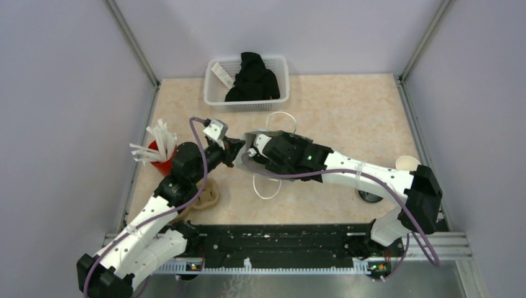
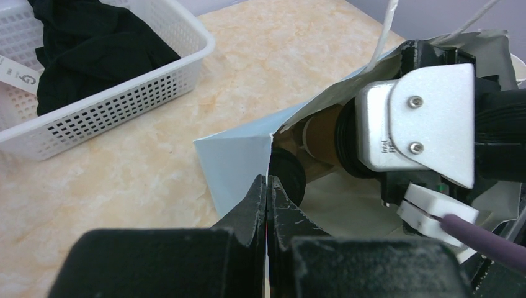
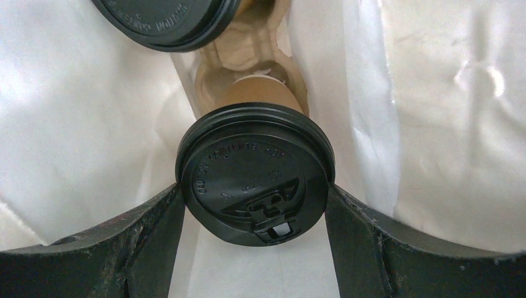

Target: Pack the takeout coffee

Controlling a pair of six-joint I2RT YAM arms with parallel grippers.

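The white paper bag [image 3: 434, 155] surrounds the right gripper [image 3: 254, 194] on every side. The left gripper [image 2: 267, 186], jaws fully together, pinches the bag's mouth edge. Beyond the right fingertips lies the moulded cup carrier [image 3: 248, 53], with a second lidded cup [image 3: 161, 22] further off. The takeout coffee [image 3: 255, 102] sits between the widely spread right fingers, base at a carrier well, clamped across its black lid [image 3: 248, 174]. It is probably light, thin-walled and crushable. The lid could pop off, so the kraft wall just under the rim seems safer.
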